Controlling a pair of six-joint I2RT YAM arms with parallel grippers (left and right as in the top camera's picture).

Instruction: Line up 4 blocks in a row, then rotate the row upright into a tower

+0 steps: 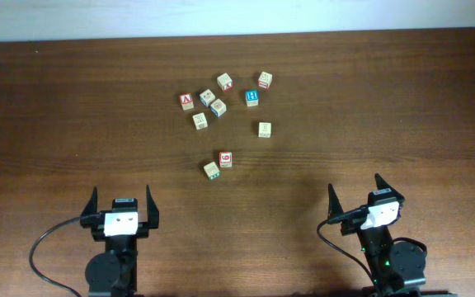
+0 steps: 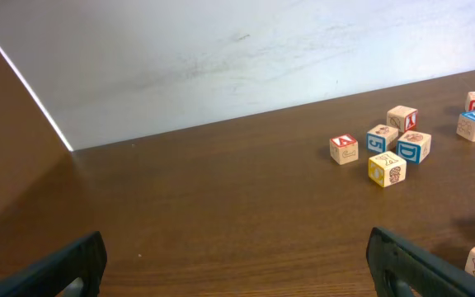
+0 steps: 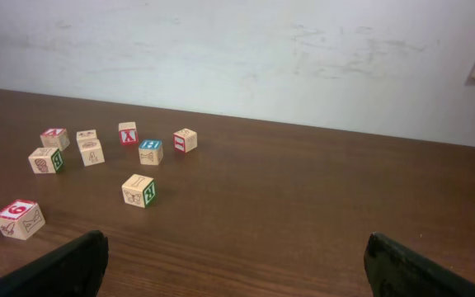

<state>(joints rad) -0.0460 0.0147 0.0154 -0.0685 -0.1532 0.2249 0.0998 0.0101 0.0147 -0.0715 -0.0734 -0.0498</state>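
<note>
At the table's (image 1: 56, 124) near edge, the left gripper (image 1: 122, 194) and right gripper (image 1: 354, 183) both stand spread wide, empty. Ahead, between them, the red "6" block (image 1: 226, 159) sits just beside the green-marked block (image 1: 212, 170). Farther ahead lie the plain pale block (image 1: 265, 129) and the blue "H" block (image 1: 252, 97).

Blocks (image 1: 218, 107) clustered on table (image 1: 402, 107), two apart, nearer front.

The left gripper (image 1: 121, 194) sits at seven o'clock in the overhead view and the right gripper (image 1: 355, 186) at five o'clock. Both point toward twelve, jaws spread wide, holding nothing.
</note>
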